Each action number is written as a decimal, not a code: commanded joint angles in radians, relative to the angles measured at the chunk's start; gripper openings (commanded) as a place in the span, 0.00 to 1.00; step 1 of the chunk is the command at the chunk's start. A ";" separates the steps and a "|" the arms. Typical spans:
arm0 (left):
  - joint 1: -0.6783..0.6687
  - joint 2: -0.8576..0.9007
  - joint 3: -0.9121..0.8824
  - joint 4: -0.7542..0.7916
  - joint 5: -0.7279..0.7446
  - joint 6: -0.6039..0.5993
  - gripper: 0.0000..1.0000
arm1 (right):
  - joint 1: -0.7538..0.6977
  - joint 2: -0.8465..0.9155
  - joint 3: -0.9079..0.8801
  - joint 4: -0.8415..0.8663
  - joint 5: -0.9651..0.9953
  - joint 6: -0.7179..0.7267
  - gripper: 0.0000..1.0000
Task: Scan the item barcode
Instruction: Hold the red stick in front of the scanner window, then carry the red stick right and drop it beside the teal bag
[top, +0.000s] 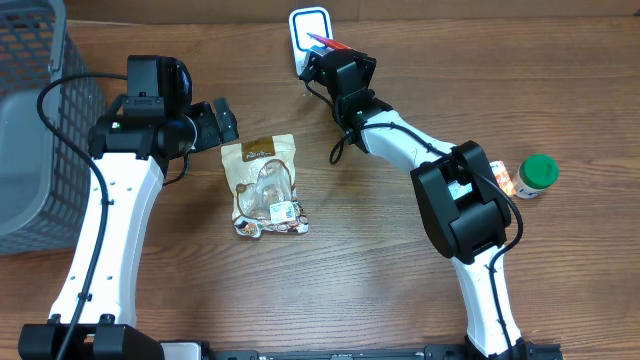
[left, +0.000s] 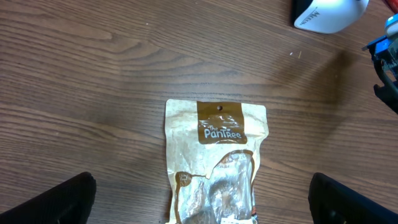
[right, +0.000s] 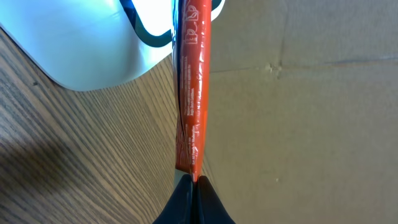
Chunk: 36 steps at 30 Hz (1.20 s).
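A thin red packet (top: 328, 42) is pinched edge-on in my right gripper (top: 320, 56), right in front of the white, blue-rimmed scanner (top: 310, 26) at the table's far edge. In the right wrist view the packet (right: 191, 87) rises from the shut fingertips of the right gripper (right: 194, 183) beside the scanner's body (right: 93, 43). No barcode shows on it. My left gripper (top: 222, 122) stands wide open over the top of a brown-and-white snack pouch (top: 267, 185) lying flat. The pouch (left: 216, 162) lies between and below the spread fingers of the left gripper (left: 202, 205), untouched.
A grey mesh basket (top: 30, 120) fills the left side. A green-capped bottle (top: 535, 175) and a small orange-labelled item (top: 500, 177) lie at the right, beside the right arm. A beige cardboard wall (right: 298, 93) stands behind the scanner.
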 joint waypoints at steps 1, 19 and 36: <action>0.003 -0.006 0.008 0.002 -0.002 0.027 1.00 | 0.009 0.026 0.018 0.003 0.037 0.003 0.03; 0.003 -0.006 0.008 0.002 -0.002 0.027 1.00 | 0.023 -0.092 0.018 -0.087 0.040 0.227 0.03; 0.003 -0.006 0.008 0.002 -0.002 0.027 1.00 | -0.157 -0.485 -0.031 -1.351 -0.583 0.965 0.04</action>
